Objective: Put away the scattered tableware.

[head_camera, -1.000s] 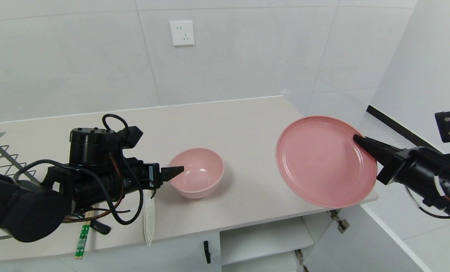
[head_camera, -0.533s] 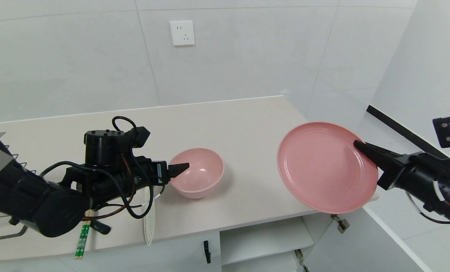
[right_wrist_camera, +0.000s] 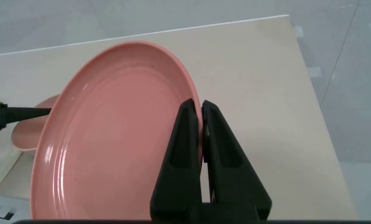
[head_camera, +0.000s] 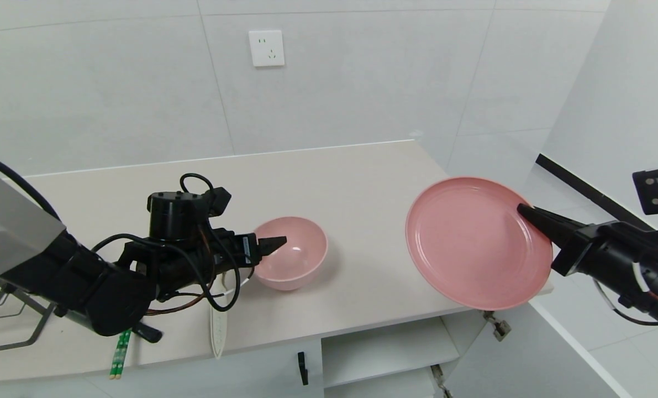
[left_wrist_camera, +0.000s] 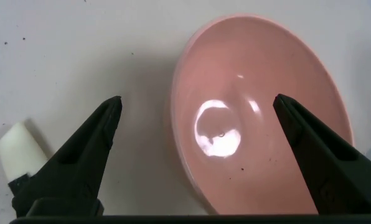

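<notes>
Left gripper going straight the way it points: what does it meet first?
Likely the pink bowl: the left gripper has its open fingers straddling the bowl's near rim, one outside, one over the inside. Depth is unclear.

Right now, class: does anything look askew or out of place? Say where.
The pink plate hangs tilted over the right end of the counter, pinched at its rim by the right gripper. The white spoon and chopsticks overhang the front edge.
</notes>
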### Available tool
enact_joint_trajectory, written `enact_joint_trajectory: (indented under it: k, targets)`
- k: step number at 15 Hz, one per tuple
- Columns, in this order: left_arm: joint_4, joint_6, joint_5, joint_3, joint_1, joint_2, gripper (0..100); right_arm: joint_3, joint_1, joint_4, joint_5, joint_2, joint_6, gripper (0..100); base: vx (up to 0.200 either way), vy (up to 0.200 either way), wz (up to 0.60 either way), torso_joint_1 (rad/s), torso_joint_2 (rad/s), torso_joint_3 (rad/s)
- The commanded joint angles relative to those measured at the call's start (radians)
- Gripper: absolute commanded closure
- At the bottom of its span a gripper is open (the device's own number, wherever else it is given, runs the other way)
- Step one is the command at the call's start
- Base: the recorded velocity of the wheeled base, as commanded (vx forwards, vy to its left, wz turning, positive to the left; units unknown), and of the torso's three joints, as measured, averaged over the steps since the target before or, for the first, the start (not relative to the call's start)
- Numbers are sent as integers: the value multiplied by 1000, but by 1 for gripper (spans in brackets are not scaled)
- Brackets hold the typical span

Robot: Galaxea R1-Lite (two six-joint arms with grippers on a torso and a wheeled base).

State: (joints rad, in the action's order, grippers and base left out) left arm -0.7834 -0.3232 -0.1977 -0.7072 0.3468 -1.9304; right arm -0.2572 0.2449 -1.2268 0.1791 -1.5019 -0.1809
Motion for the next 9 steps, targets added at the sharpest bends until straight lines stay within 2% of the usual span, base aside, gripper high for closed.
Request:
enact_joint_trajectory:
  k: [1,4,5,9]
  targets:
    - [-2,0,0,-1,6,-21,0,0,1,0,0,-8,0,100,0,0,0,0,0,0]
    - [-4,3,6,-1,8,-39,0,3,-1,-40,0,-27,0,100,0,0,0,0,0,0]
    - [-4,3,17,-1,8,-44,100,4,-6,-53,0,-37,-2,100,0,0,0,0,0,0]
    - [-56,1,20,-3,4,-38,100,4,-13,-65,0,-50,0,100,0,0,0,0,0,0]
